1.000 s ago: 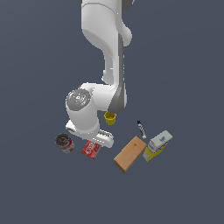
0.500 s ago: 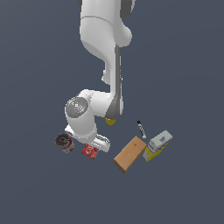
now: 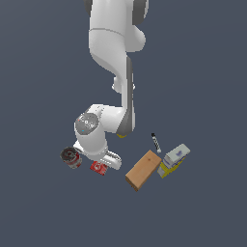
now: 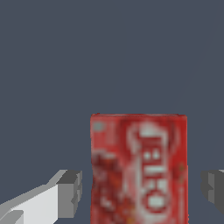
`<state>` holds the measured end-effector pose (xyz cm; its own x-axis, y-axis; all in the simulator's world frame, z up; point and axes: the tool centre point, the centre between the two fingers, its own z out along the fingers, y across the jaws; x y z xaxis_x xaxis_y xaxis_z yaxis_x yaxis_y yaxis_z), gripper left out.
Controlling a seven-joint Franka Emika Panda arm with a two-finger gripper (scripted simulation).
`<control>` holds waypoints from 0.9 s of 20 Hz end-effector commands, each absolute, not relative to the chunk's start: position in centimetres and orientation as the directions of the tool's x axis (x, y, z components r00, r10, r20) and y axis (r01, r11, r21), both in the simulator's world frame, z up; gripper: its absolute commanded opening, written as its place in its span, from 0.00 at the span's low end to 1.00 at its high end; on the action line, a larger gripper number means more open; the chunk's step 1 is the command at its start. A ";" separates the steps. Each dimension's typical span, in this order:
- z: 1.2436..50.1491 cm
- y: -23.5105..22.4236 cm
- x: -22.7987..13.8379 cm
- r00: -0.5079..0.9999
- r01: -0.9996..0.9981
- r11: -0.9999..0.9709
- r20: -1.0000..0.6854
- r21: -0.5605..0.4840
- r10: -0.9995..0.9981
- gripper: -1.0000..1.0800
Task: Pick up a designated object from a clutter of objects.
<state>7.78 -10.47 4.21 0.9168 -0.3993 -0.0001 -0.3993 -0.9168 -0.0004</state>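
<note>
The small flat red box with white lettering [image 4: 139,168] lies on the dark floor and fills the wrist view between my two fingers [image 4: 70,192]. My gripper [image 4: 142,190] is open, one finger on each side of the box, with gaps to both. In the exterior view the red box [image 3: 98,167] peeks out under my hand [image 3: 99,157], which hangs low right over it. The red-grey can [image 3: 71,157] lies just to the exterior view's left of the box.
A tan-brown box [image 3: 143,170] lies to the exterior view's right of the red box. Beyond it are a white-yellow carton [image 3: 174,159] and a black-white marker [image 3: 155,142]. A bit of the yellow cup [image 3: 121,136] shows behind the arm.
My hand has come down and shifted toward the exterior view's left, ending low over the red box. The objects have not moved.
</note>
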 end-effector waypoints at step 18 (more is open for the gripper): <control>1.5 -10.5 7.8 0.916 -0.400 -0.916 0.000 0.000 -0.400 0.00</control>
<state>7.84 -10.59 1.59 0.9161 -0.4010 0.0004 -0.4010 -0.9161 0.0003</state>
